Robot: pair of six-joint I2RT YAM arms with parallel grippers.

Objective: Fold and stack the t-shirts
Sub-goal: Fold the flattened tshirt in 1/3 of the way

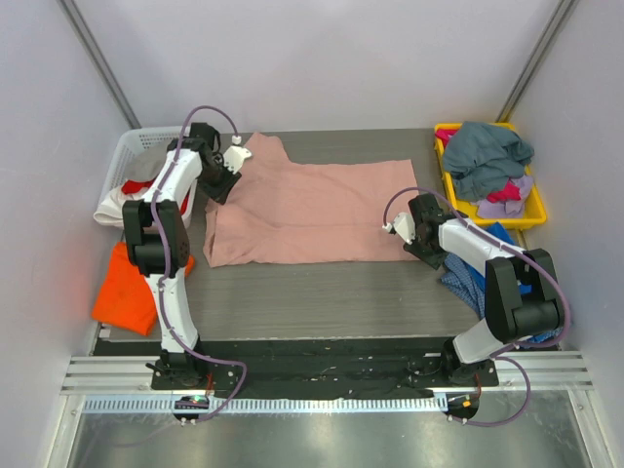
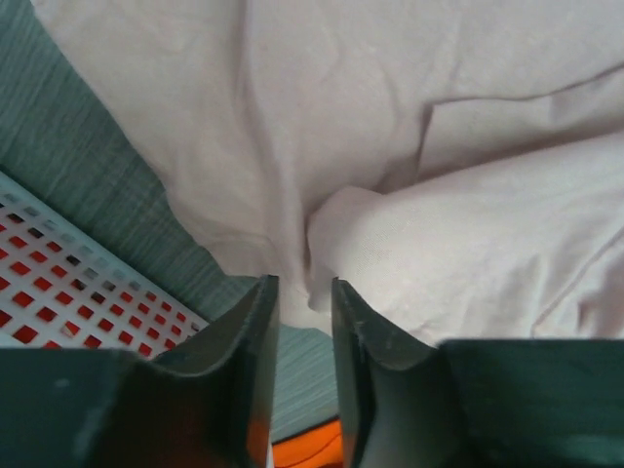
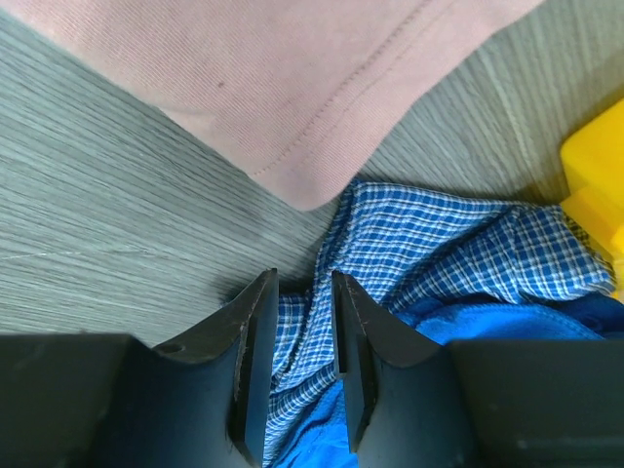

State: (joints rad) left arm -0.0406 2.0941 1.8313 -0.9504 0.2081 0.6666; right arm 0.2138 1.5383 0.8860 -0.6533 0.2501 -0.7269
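Left gripper [image 2: 302, 285] slightly parted, empty, at pink t-shirt's [image 1: 312, 210] far-left edge, right gripper [image 3: 303, 279] likewise, beside its right edge.

Grey woodgrain table [image 1: 322, 288] between plain white walls [image 1: 322, 58] (soft, even light)

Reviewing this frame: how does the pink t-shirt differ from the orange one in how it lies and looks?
The pink t-shirt lies spread out flat across the middle of the table, while the orange t-shirt lies folded at the table's left edge. The pink t-shirt shows far more cloth than the orange t-shirt. The pink is pale and dusty; the orange is bright. Both are plain, without print, and neither is stacked.
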